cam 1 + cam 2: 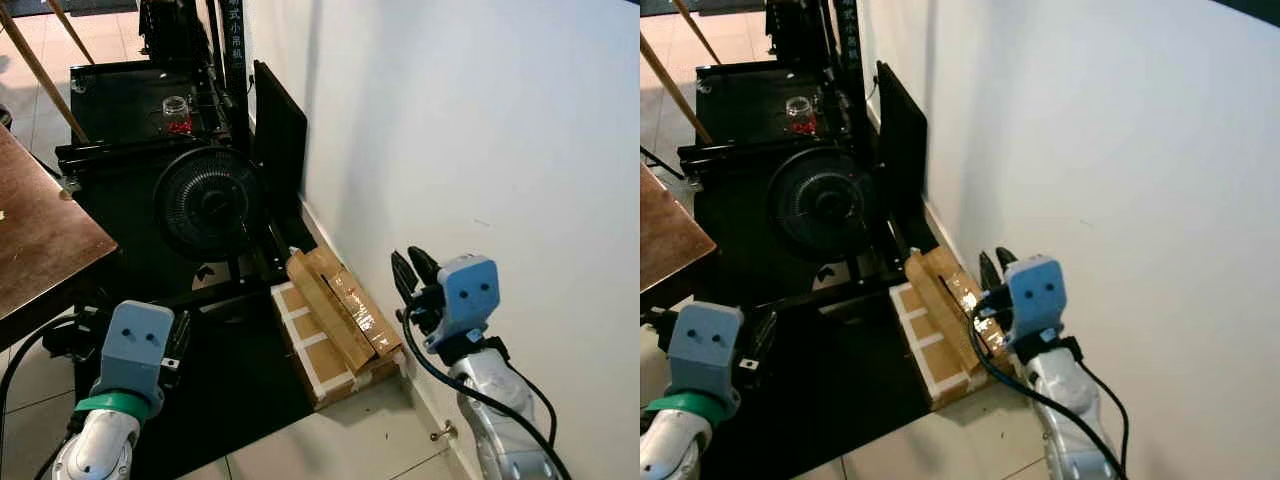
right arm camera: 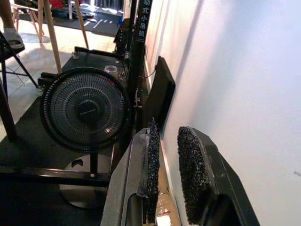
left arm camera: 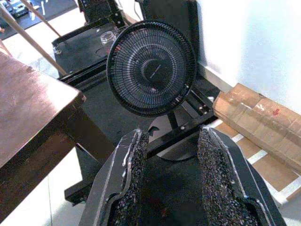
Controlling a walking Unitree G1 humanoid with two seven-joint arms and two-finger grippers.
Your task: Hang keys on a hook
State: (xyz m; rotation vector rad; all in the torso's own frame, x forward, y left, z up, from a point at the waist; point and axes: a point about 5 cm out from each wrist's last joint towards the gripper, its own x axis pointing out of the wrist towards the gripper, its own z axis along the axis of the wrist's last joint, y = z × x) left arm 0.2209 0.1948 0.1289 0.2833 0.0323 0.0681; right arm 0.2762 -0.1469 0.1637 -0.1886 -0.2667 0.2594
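My right gripper is raised close to the white wall, above the cardboard boxes. In the right wrist view its two padded fingers stand a little apart with nothing between them, so it is open. My left gripper is held low at the left, over the black floor mat. Its pads are spread wide and empty, facing the black fan.
A black pedestal fan stands on the mat ahead. Taped cardboard boxes lie along the wall's foot. A brown wooden table is at the left. A black panel leans on the wall, and a glass jar sits farther back.
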